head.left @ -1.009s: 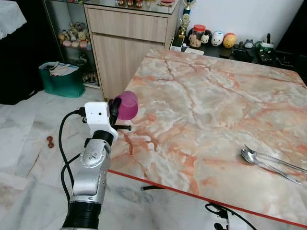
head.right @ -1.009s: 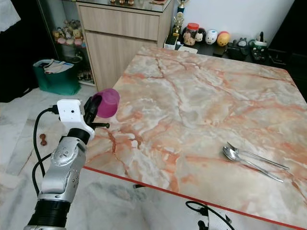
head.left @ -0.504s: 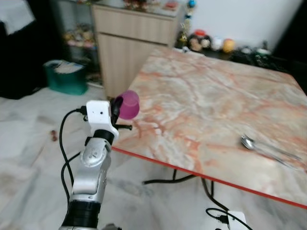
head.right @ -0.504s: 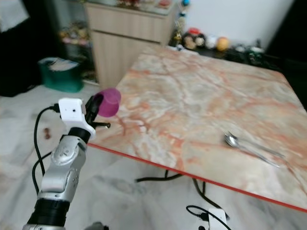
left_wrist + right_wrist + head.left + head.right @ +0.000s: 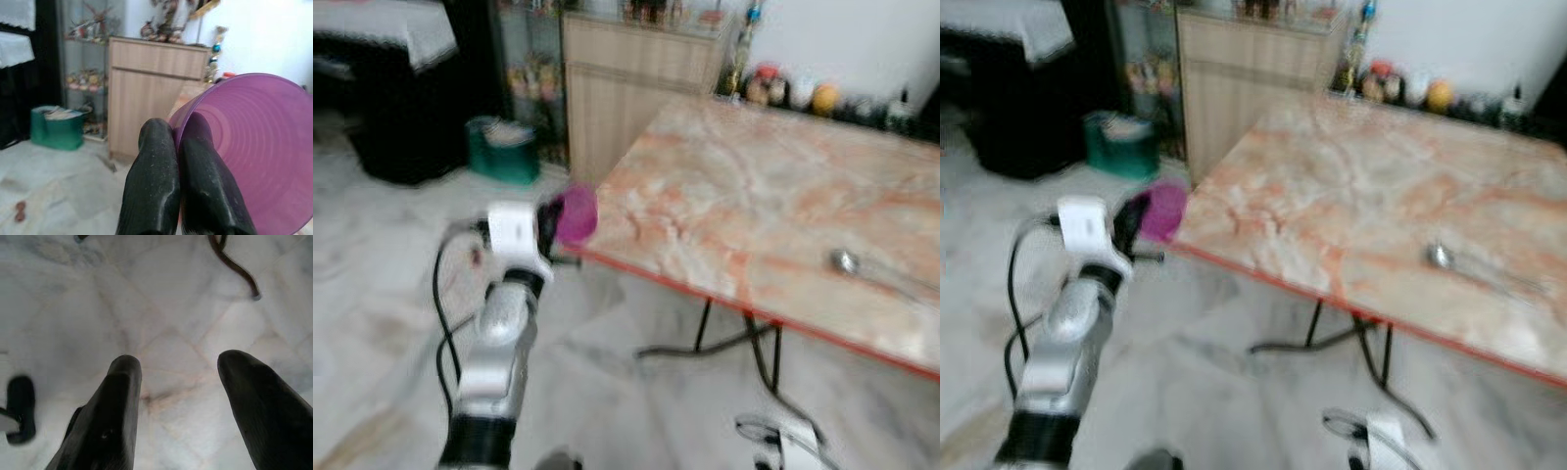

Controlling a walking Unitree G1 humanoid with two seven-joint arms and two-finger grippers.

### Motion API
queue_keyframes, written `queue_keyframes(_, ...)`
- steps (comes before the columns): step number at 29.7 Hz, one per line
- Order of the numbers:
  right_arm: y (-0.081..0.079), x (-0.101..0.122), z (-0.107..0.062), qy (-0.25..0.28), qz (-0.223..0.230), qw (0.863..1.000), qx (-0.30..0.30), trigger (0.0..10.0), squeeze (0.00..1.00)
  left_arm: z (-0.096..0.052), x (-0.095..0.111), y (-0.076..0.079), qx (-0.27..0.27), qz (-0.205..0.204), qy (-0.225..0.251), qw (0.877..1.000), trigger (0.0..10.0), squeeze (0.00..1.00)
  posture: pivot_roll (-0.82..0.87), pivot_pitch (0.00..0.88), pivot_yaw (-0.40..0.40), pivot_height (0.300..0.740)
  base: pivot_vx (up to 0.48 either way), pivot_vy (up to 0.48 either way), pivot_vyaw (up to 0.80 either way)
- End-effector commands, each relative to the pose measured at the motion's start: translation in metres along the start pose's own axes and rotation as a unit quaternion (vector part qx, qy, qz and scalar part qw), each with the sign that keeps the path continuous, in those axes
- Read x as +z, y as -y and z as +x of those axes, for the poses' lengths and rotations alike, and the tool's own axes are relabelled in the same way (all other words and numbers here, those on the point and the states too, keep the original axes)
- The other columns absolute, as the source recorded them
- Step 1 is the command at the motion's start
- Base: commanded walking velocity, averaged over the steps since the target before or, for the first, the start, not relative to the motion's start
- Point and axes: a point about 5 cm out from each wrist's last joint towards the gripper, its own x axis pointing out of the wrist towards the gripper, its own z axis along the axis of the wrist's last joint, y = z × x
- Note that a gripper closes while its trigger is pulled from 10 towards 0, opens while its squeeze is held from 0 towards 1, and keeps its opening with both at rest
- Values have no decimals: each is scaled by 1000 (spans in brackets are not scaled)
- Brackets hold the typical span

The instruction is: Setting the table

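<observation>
- Though blurred, head views show left gripper [image 5: 551, 217] raised off table's [image 5: 773, 211] near-left corner, over floor [image 5: 391, 294].
- Fingers [image 5: 154, 191] pinched on rim of purple cup [image 5: 249, 147]; cup tipped sideways, mouth toward wrist camera, beside table edge, not on it.
- Spoon [image 5: 847, 262] lying on far right of marble top, well apart from cup.
- Cabinet [image 5: 631, 83] and green bin [image 5: 504, 152] beyond the table.
- Right gripper [image 5: 178, 401] hanging over floor tiles, fingers spread wide, holding nothing; dark table leg on floor.
</observation>
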Motion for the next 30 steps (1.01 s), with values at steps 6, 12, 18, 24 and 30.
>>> queue_keyframes(6, 2, 4, 0, 4, 2, 1000, -5, 10000, 0, 3, 5, 6, -16, 9, 6, 1000, 10000, 0, 203, 0, -105, 707, 0, 0, 0)
queue_keyframes(12, 3, 4, 0, 5, 4, 1000, -6, 10000, 0, 3, 4, 8, -31, 32, 2, 999, 10000, 0, 204, 0, -107, 707, 0, 0, 0)
queue_keyframes(18, 4, 3, 0, 3, 1, 1000, -9, 10000, 0, 4, 6, 10, -28, 27, 9, 999, 10000, 0, 202, 0, -108, 707, 0, -95, 0)
queue_keyframes(24, 4, 0, 0, -14, 10, 1000, -12, 10000, 0, 6, 7, 10, -22, 32, 10, 999, 10000, 0, 204, 0, -111, 707, 0, -277, -263)
queue_keyframes(30, 5, 3, 0, -4, -1, 1000, -13, 10000, 0, 6, 7, 10, -17, 33, 9, 999, 10000, 0, 199, 0, -109, 707, 0, -325, -263)
